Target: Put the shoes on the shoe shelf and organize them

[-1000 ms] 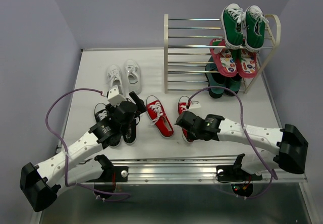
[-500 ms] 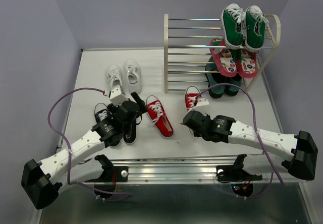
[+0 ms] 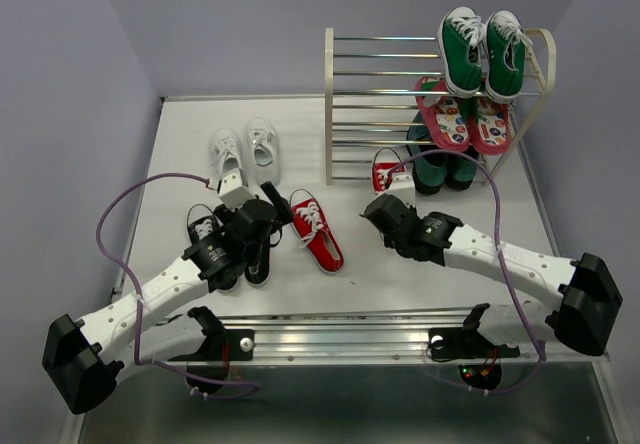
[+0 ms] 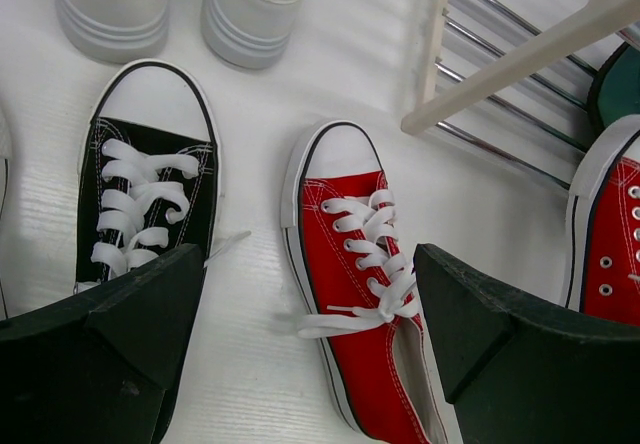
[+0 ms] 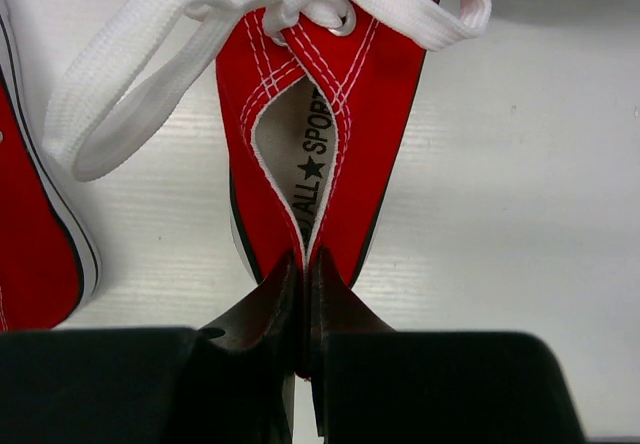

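Observation:
My right gripper [image 3: 385,204] [image 5: 305,294] is shut on the heel of a red sneaker [image 3: 386,171] [image 5: 320,114], holding it just in front of the shoe shelf [image 3: 370,74] at its low rods. The other red sneaker [image 3: 317,231] [image 4: 365,284] lies on the table between my arms. My left gripper [image 3: 268,206] [image 4: 310,314] is open and empty, with that red sneaker between its fingers in the wrist view. The black pair [image 3: 228,249] [image 4: 150,199] lies under my left arm. The white pair [image 3: 245,152] [image 4: 180,4] stands at the back left.
Green sneakers [image 3: 482,52] sit on the shelf's top tier at the right. Pink flip-flops [image 3: 462,119] lie on the middle tier below them. Dark green shoes [image 3: 440,169] stand under them on the bottom tier. Grey walls close in both sides.
My right gripper has carried the red sneaker away from the table's front, back and a little right, up to the foot of the shelf. My left arm has barely moved.

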`<action>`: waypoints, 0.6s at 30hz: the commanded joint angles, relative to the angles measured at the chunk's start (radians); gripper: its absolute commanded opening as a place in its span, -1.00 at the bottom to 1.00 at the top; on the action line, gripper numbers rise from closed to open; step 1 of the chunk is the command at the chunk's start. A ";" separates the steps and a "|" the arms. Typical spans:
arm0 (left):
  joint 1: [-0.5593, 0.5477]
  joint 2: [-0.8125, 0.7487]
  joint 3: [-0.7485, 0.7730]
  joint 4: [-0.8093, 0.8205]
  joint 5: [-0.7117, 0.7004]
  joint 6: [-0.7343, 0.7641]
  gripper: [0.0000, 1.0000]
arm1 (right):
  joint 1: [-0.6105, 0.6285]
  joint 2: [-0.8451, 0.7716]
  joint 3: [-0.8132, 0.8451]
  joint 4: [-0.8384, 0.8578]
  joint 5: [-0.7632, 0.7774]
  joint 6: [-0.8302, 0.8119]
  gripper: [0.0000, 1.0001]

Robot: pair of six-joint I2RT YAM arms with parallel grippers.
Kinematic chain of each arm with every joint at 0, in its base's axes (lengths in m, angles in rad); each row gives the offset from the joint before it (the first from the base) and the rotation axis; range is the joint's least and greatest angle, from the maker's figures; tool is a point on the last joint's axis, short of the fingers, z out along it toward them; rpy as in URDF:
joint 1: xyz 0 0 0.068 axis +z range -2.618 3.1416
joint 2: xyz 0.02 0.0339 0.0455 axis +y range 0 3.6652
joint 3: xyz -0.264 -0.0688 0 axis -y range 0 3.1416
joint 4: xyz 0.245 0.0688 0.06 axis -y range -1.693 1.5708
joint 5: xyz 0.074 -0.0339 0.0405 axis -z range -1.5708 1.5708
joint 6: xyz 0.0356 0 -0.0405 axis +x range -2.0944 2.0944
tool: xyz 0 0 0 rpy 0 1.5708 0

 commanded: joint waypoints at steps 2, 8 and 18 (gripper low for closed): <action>0.007 0.005 0.000 0.036 -0.006 0.020 0.98 | -0.090 0.010 0.061 0.260 -0.004 -0.138 -0.99; 0.007 -0.006 -0.009 0.034 -0.001 0.009 0.98 | -0.176 0.082 0.100 0.349 -0.056 -0.235 -0.99; 0.007 -0.032 -0.024 0.037 0.012 0.004 0.98 | -0.285 0.202 0.173 0.479 -0.133 -0.330 -0.99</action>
